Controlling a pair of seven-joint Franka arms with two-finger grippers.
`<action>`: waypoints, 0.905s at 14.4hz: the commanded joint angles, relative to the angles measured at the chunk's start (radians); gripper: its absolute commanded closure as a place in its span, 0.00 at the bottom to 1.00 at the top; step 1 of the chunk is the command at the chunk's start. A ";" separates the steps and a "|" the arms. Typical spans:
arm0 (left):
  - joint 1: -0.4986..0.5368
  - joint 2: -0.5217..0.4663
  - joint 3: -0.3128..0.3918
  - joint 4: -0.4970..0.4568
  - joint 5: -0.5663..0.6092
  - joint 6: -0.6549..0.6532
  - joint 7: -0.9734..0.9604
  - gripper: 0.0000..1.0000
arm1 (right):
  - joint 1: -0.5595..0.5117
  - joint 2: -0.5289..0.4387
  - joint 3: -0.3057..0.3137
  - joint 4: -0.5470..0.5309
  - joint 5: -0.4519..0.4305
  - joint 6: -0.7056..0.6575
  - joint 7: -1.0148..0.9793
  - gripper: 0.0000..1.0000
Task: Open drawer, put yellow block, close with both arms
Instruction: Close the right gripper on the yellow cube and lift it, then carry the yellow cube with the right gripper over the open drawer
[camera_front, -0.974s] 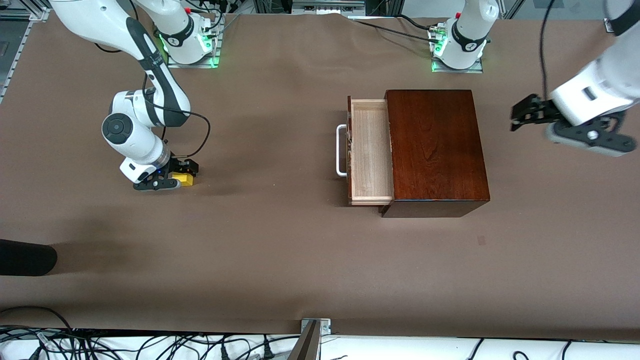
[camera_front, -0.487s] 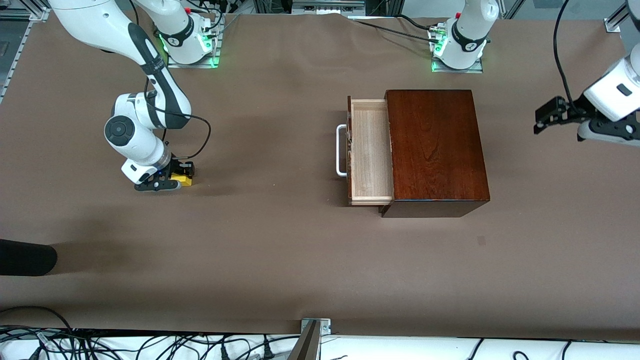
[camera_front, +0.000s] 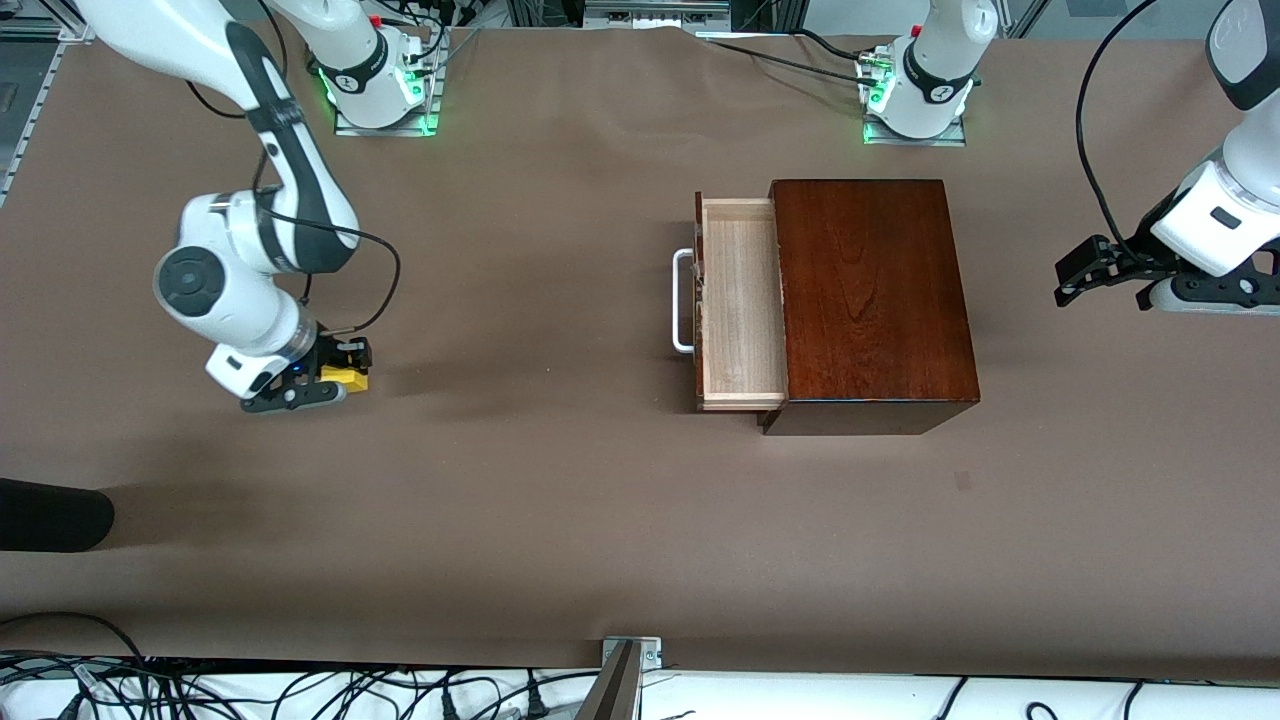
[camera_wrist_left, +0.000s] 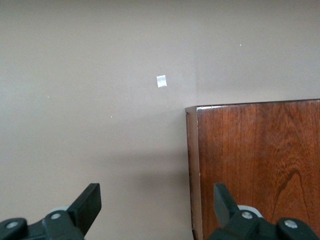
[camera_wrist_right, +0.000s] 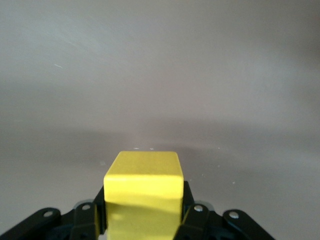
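You had the yellow block (camera_front: 346, 379) clamped between the jaws of the right gripper (camera_front: 335, 368), over the brown counter (camera_front: 560, 520) toward the right arm's end; in the right wrist view the yellow block (camera_wrist_right: 143, 192) sat squarely between the two black fingers (camera_wrist_right: 86, 220), its top face clear of them; it hung clear above the counter.

The drawer (camera_front: 738, 300) stood pulled out from the dark wooden box (camera_front: 868, 300) toward the right arm's end, well apart from the block; its pale tray lay bare, and its white handle (camera_front: 682, 302) faced the right arm's end of the counter; the box sat just in front of the left arm's base (camera_front: 915, 95).

Your left gripper (camera_front: 1085, 275) hung over the counter, past the box's closed end, holding nothing, its jaws wide; in the left wrist view the fingers (camera_wrist_left: 85, 205) stood well apart, with a corner of the box (camera_wrist_left: 255, 165) showing past them and a small pale mark (camera_wrist_left: 161, 81) on the counter beside that corner.

A dark rounded object (camera_front: 50, 514) lay at the counter's edge at the right arm's end, nearer the front camera than the block.
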 joint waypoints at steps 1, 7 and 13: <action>0.008 -0.027 -0.013 0.014 -0.023 -0.047 0.007 0.00 | 0.011 0.021 0.046 0.217 0.007 -0.201 -0.014 1.00; -0.002 -0.016 -0.033 0.044 -0.026 -0.099 0.062 0.00 | 0.068 0.111 0.295 0.443 0.043 -0.277 -0.032 1.00; -0.003 -0.014 -0.058 0.077 -0.025 -0.147 0.107 0.00 | 0.361 0.284 0.312 0.722 -0.063 -0.268 -0.143 1.00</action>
